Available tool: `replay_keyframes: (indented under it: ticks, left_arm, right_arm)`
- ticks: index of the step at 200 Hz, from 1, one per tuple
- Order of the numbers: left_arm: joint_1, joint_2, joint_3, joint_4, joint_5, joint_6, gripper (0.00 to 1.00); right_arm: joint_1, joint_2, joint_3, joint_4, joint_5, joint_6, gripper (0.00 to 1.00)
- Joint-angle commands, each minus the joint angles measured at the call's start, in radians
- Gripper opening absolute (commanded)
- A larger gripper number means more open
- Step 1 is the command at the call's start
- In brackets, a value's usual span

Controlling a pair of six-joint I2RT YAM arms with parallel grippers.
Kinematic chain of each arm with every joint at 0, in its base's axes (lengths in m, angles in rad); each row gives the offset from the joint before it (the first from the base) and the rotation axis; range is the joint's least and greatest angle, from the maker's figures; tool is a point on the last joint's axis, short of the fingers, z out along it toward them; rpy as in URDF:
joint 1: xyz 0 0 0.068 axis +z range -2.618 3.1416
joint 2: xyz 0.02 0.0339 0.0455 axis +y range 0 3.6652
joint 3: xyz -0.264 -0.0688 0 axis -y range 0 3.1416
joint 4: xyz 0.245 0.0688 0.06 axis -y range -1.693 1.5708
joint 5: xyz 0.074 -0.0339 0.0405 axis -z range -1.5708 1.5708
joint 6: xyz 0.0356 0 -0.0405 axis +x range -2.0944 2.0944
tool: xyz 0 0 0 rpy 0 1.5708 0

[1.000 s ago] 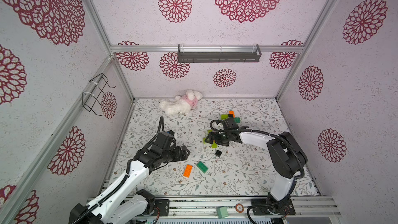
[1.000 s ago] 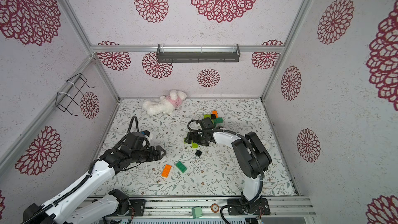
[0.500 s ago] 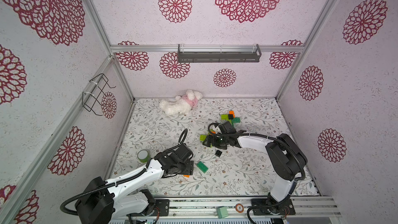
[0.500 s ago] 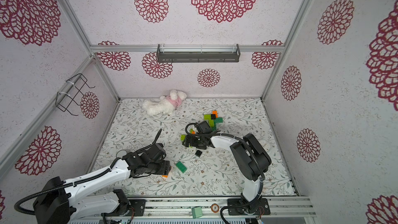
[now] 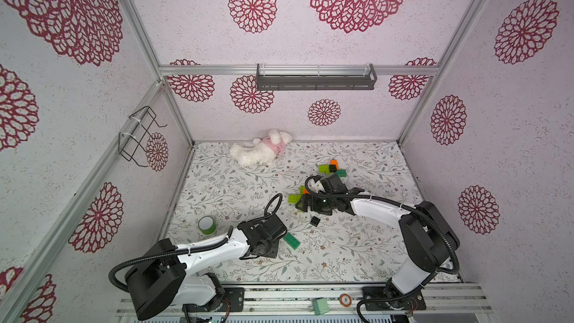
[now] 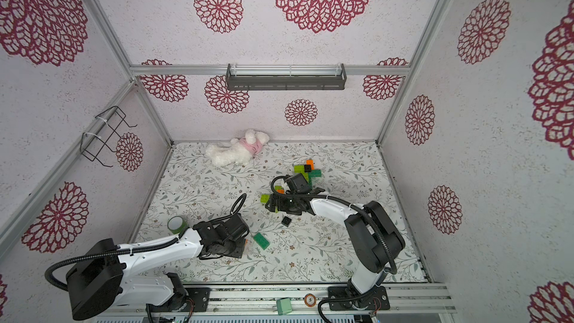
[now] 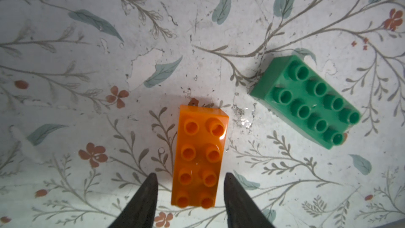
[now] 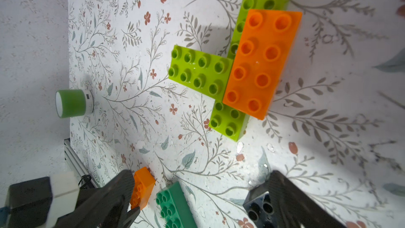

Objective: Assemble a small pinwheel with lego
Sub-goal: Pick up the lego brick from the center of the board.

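Where left pincer (image 7: 190, 174) straddles, orange brick (image 7: 200, 150)

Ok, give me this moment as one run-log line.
left hand: open, astride orange brick | right hand: open, empty, near lime-orange build | green brick: loose

Ten-odd bricks (image 5: 291, 240), one plush (image 5: 257, 153), one roll (image 5: 207, 225)

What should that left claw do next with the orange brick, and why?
Probably close the left gripper on the orange brick: its fingers stand on either side of the brick's end, small gaps showing, and the brick lies flat, studs up.
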Motion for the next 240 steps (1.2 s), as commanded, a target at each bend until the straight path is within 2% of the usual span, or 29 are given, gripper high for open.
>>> replay_keyframes:
  ticks: [1, 77, 109, 132, 155, 174, 199, 216, 240]
  left_arm:
    - [-0.009, 0.007, -0.019, 0.031, -0.025, -0.014, 0.46]
    - [-0.01, 0.055, -0.04, 0.056, -0.001, 0.005, 0.4]
    - [-0.01, 0.067, -0.03, 0.041, -0.009, 0.004, 0.3]
    - [-0.011, 0.048, -0.005, -0.012, -0.052, -0.021, 0.22]
    - [-0.01, 0.022, 0.067, -0.147, -0.155, -0.046, 0.2]
    - [-0.009, -0.001, 0.146, -0.215, -0.185, -0.031, 0.2]
    - [0.0, 0.007, 0.24, -0.139, -0.084, 0.013, 0.2]
    - [0.029, 0.079, 0.302, -0.09, 0.016, 0.041, 0.2]
    - [0.056, 0.181, 0.377, -0.047, 0.078, 0.088, 0.2]
  right_arm:
    - [-0.01, -0.025, 0.032, -0.026, 0.009, -0.022, 0.99]
    - [-0.028, -0.021, 0.058, -0.047, 0.003, -0.044, 0.99]
    - [-0.043, -0.022, 0.068, -0.056, 0.003, -0.059, 0.99]
    - [-0.054, -0.012, 0.083, -0.06, -0.002, -0.073, 0.99]
    - [-0.06, -0.011, 0.087, -0.057, 0.002, -0.092, 0.99]
    - [-0.074, -0.011, 0.088, -0.05, -0.009, -0.102, 0.99]
    - [-0.11, -0.027, 0.094, -0.029, -0.036, -0.108, 0.98]
    - [-0.141, -0.042, 0.082, 0.013, -0.08, -0.094, 0.97]
    - [-0.161, -0.059, 0.068, 0.046, -0.108, -0.084, 0.95]
